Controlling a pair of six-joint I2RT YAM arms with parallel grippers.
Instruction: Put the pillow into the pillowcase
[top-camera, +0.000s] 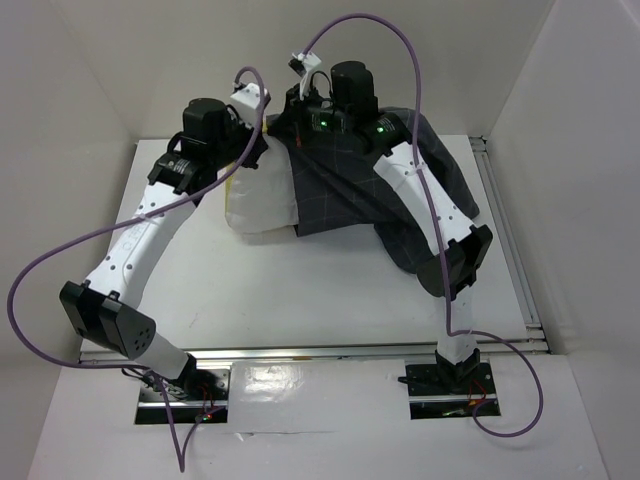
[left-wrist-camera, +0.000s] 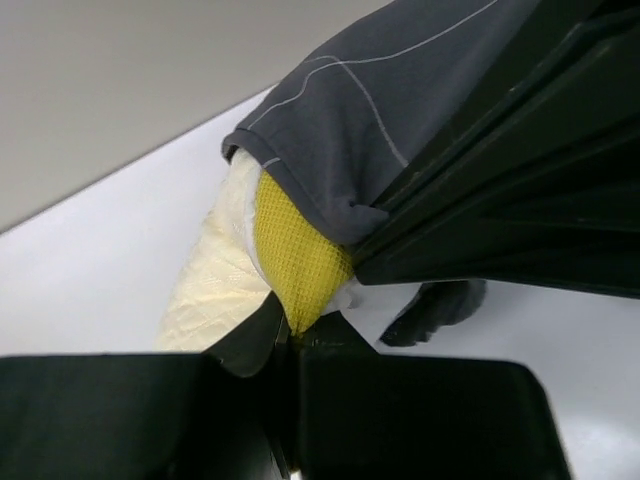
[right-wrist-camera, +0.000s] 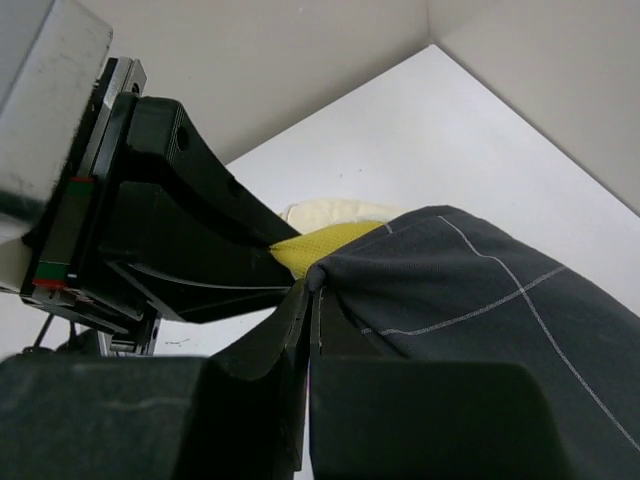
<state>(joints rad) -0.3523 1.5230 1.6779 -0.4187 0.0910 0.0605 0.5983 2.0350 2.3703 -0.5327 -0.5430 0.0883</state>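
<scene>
One pillow (top-camera: 262, 205) and one pillowcase (top-camera: 345, 200), partly over it, lie on your bench (top-camera: 300, 290). Your left fingers (left-wrist-camera: 250, 335) pinch the yellow band (left-wrist-camera: 295, 260). Your right fingers (right-wrist-camera: 275, 335) clamp the pillowcase edge, with both arms (top-camera: 150, 225) crowding above.

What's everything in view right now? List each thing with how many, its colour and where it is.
table: one, white, under everything
walls: white, enclosing the table
rails: two, silver, along the table's near and right edges
cables: two, purple, looping over both sides
pillowcase: one, charcoal grey with a pale grid, far side, right of centre
pillow: one, white with a yellow band, far side, centre, its right part inside the pillowcase
arms: two, white and black, bases at the near edge
left hand: black, shut on the pillow's yellow band
right hand: black, shut on the pillowcase's edge
</scene>
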